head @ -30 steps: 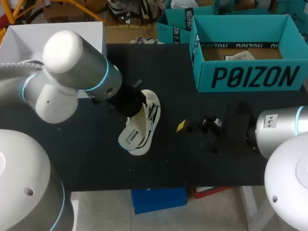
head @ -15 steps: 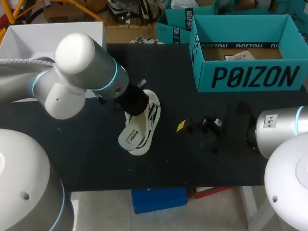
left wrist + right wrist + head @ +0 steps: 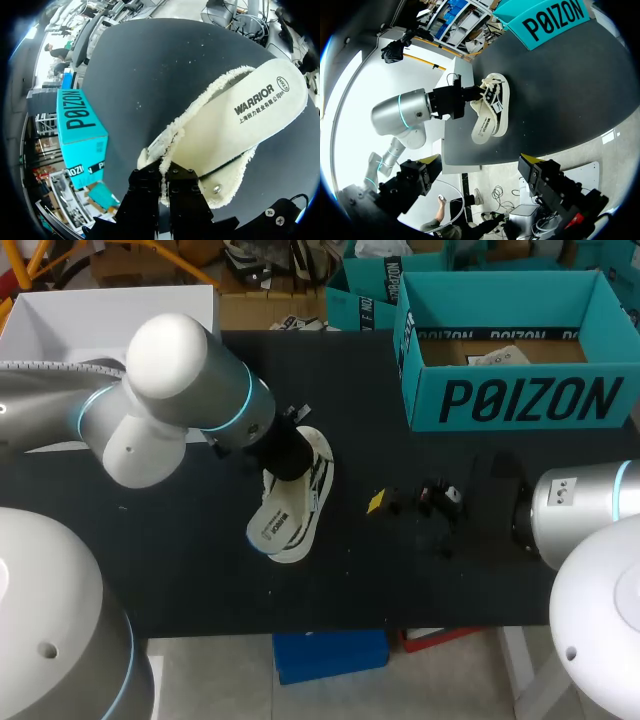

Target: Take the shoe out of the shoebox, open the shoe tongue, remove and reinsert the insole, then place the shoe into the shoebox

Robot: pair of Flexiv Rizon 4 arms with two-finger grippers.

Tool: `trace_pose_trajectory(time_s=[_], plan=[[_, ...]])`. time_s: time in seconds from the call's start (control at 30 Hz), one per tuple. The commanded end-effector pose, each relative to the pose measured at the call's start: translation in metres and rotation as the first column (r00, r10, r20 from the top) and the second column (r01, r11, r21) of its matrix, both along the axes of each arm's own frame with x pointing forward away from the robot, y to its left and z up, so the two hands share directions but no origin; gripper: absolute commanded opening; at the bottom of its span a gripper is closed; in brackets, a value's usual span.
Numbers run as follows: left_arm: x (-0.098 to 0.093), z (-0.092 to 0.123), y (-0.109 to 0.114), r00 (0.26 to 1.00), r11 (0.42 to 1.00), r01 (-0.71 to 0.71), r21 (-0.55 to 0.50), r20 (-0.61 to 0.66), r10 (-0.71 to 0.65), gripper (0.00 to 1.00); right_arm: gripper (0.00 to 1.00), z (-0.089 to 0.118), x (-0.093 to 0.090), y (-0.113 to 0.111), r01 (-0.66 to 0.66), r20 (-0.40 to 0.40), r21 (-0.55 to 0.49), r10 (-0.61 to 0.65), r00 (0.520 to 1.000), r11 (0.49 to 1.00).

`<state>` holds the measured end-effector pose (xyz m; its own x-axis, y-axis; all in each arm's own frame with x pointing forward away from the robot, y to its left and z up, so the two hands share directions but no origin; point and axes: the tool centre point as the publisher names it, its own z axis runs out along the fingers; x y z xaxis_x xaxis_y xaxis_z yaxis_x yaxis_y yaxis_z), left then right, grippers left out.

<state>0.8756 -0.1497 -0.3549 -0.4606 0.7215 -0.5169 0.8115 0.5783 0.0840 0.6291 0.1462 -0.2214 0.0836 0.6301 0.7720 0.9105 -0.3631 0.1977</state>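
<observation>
Surface: black tabletop (image 3: 200, 570), seen from above with both arms coming in from the sides.
Shoebox: teal shoebox (image 3: 520, 400) stands open at the far right of the tabletop, well apart from the shoe; a paper card (image 3: 495, 355) lies on its brown floor.
Shoe: white shoe (image 3: 318, 475) with black stripes lies left of the middle of the tabletop, outside the shoebox.
Insole: pale insole (image 3: 235, 125) with a smooth edge and dark print lies over the shoe, its rounded end jutting past the shoe toward the near edge.
Left end effector: left end effector (image 3: 164, 175) is pressed together on the fuzzy edge of the shoe, pinching it at the end nearer the far side.
Left arm: left arm (image 3: 180, 390) hangs over the left part of the tabletop and hides the far end of the shoe from above.
Right end effector: right end effector (image 3: 481, 160) is spread wide with nothing between its yellow tips, well above the tabletop to the right of the shoe.
Between them: bare black tabletop separates the shoe from the right end effector and from the shoebox.
White box: white box (image 3: 100, 315) sits behind the left arm at the far left.
</observation>
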Motion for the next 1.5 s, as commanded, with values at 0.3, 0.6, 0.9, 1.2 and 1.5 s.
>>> trace_pose_trajectory(time_s=[0.3, 0.6, 0.9, 1.2, 1.5], plan=[[-0.009, 0.008, 0.010, 1.000, 0.995, 0.017, -0.100, -0.007, -0.018, 0.00, 1.00, -0.005, -0.001, -0.005, -0.048, 0.060, 0.190, 0.037, 0.997, 0.981], [-0.012, 0.010, 0.012, 1.000, 0.986, 0.015, -0.169, -0.022, -0.019, 0.00, 1.00, -0.005, -0.001, -0.005, -0.048, 0.060, 0.190, 0.037, 0.997, 0.981], [-0.015, 0.023, 0.008, 0.999, 0.976, 0.027, -0.218, -0.017, -0.032, 0.00, 1.00, -0.005, -0.001, -0.005, -0.048, 0.060, 0.190, 0.037, 0.997, 0.981], [-0.016, 0.028, 0.007, 0.999, 0.960, 0.027, -0.278, -0.033, -0.038, 0.00, 1.00, -0.005, -0.001, -0.005, -0.048, 0.060, 0.190, 0.037, 0.997, 0.981], [-0.005, 0.016, 0.015, 0.996, 0.944, -0.028, -0.330, -0.088, -0.001, 0.00, 1.00, -0.005, -0.001, -0.005, -0.048, 0.060, 0.190, 0.037, 0.997, 0.981]])
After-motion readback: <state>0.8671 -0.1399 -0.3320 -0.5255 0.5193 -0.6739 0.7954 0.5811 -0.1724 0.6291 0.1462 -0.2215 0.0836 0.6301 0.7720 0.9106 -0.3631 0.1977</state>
